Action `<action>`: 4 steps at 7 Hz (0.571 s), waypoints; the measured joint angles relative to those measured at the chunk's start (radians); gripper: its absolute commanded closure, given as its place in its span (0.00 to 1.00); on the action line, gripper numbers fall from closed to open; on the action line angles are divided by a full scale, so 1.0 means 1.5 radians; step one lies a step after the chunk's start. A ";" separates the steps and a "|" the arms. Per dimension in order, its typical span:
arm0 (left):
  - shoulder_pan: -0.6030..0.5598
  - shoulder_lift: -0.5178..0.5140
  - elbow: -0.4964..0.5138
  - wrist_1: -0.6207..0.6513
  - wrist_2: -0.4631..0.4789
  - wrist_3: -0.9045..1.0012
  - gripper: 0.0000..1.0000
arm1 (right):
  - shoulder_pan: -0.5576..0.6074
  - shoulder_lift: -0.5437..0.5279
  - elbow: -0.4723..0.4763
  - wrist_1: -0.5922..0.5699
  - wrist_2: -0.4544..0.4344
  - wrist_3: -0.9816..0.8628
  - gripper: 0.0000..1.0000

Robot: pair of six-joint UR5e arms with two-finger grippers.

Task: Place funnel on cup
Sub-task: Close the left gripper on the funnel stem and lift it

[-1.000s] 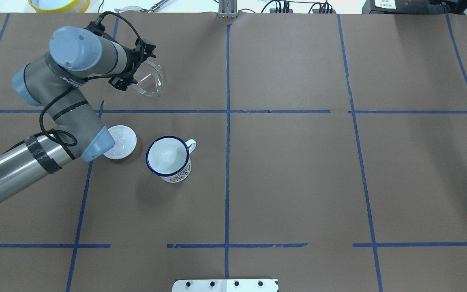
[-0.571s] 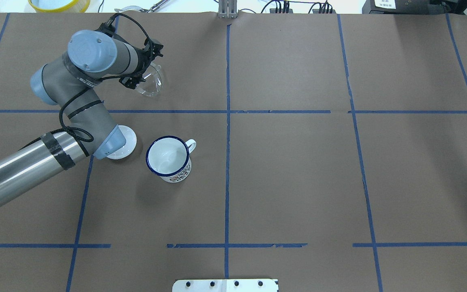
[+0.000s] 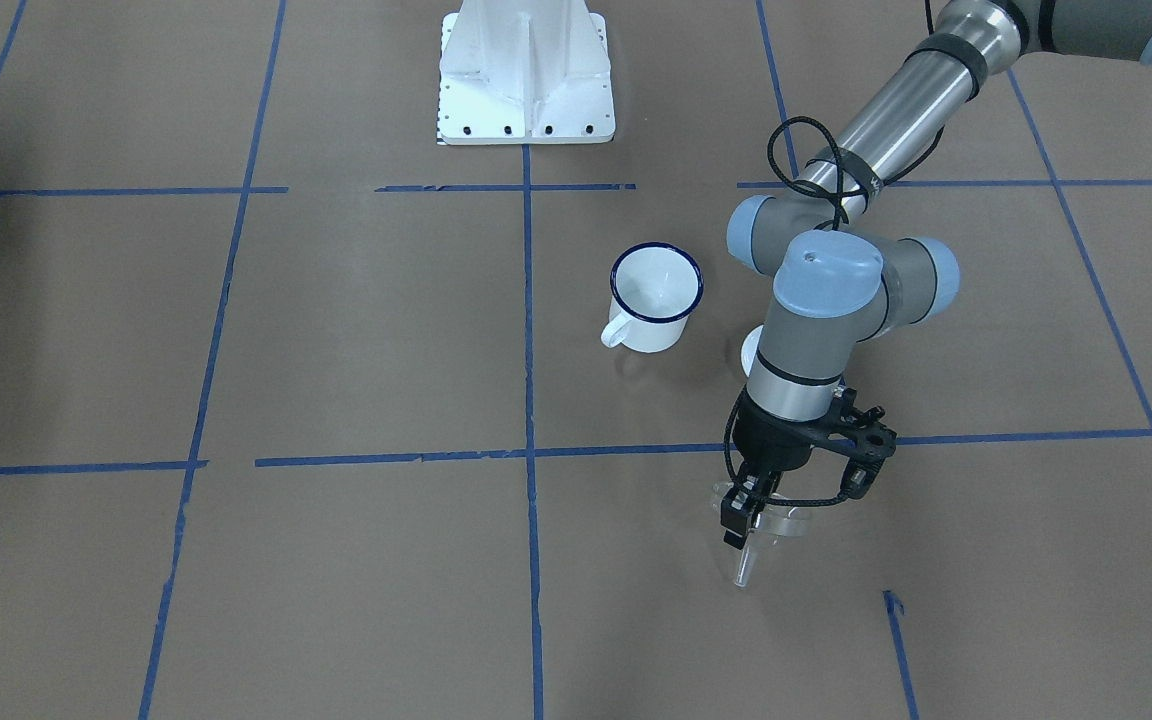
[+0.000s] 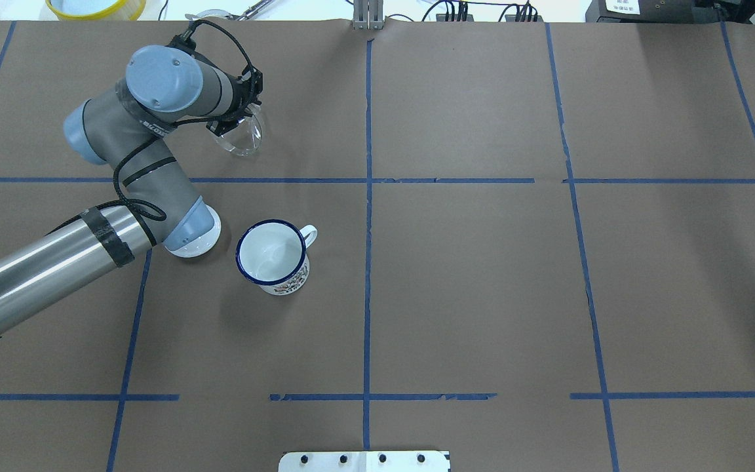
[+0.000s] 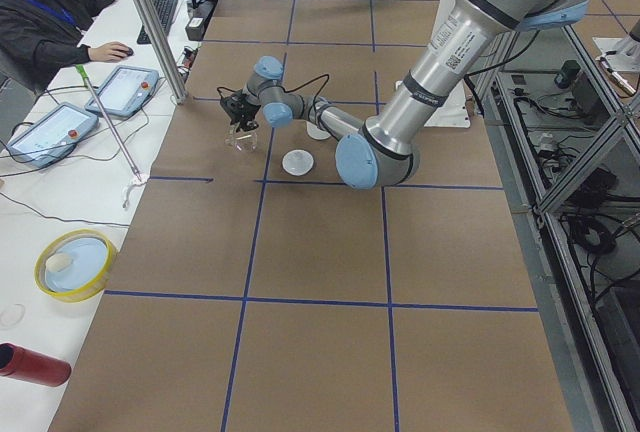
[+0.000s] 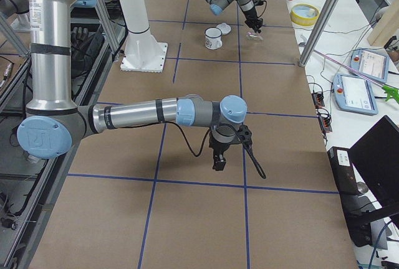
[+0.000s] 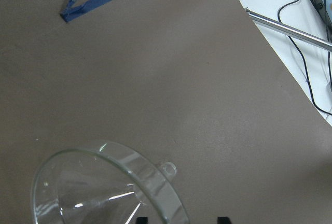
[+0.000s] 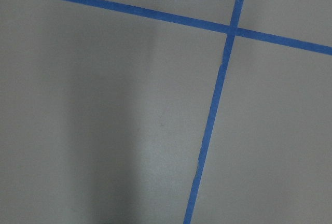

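Funnel [image 3: 758, 540] spout: front-facing view, not overhead

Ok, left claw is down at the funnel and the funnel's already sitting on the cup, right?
No. The left claw is down at the funnel, but the funnel lies on the table, well apart from the cup, whose mouth is empty. The overhead exterior view shows this.
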State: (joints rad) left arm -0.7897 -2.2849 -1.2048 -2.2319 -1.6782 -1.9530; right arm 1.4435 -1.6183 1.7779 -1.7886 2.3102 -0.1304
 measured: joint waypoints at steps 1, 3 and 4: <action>-0.006 0.001 -0.009 0.001 -0.002 0.002 1.00 | 0.000 0.000 0.000 0.000 0.000 0.000 0.00; -0.040 0.019 -0.079 0.018 -0.059 0.005 1.00 | 0.000 0.000 0.000 0.000 0.000 0.000 0.00; -0.065 0.027 -0.127 0.051 -0.109 0.014 1.00 | 0.000 0.000 0.000 0.000 0.000 0.000 0.00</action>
State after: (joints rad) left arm -0.8873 -2.2450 -1.3946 -2.1552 -1.8421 -1.9316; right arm 1.4435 -1.6184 1.7779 -1.7886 2.3102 -0.1304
